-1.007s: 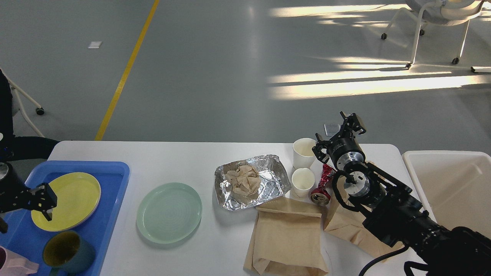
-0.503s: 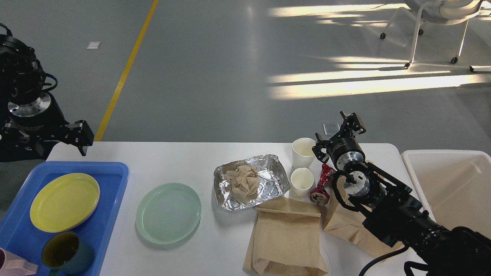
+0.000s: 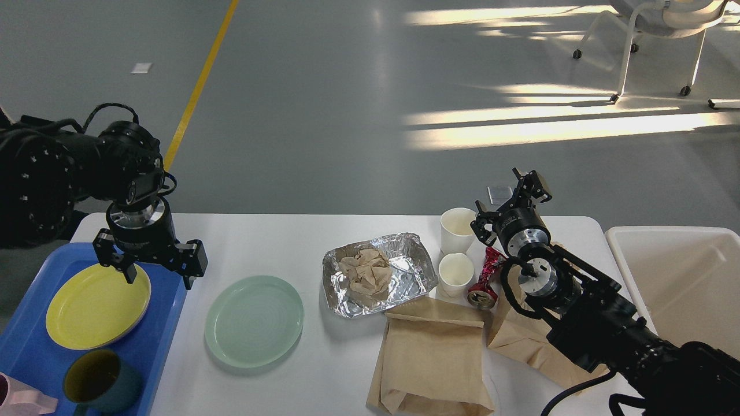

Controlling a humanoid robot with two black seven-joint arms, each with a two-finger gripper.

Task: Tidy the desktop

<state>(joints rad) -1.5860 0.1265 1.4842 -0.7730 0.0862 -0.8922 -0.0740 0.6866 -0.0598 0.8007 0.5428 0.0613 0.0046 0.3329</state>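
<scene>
The white desktop (image 3: 277, 237) carries a pale green plate (image 3: 254, 320), a foil tray (image 3: 416, 271) holding crumpled brown paper (image 3: 365, 273), two white paper cups (image 3: 458, 230) (image 3: 455, 273), a crushed red can (image 3: 485, 280) and two brown paper bags (image 3: 433, 358) (image 3: 520, 341). My left gripper (image 3: 157, 270) hangs open and empty, fingers down, over the right edge of the blue tray (image 3: 167, 323), between the yellow plate (image 3: 98, 303) and the green plate. My right gripper (image 3: 510, 202) stands open and empty just right of the far cup, above the can.
In the blue tray also stand a dark mug (image 3: 101, 381) and a pink item (image 3: 23, 398) at the bottom left corner. A cream-white bin (image 3: 682, 277) sits off the desktop's right end. A white chair (image 3: 665, 34) stands far back on the grey floor.
My left arm swung right from over the yellow plate; its gripper now hangs over the tray's right edge. The right arm and all objects stayed put.
</scene>
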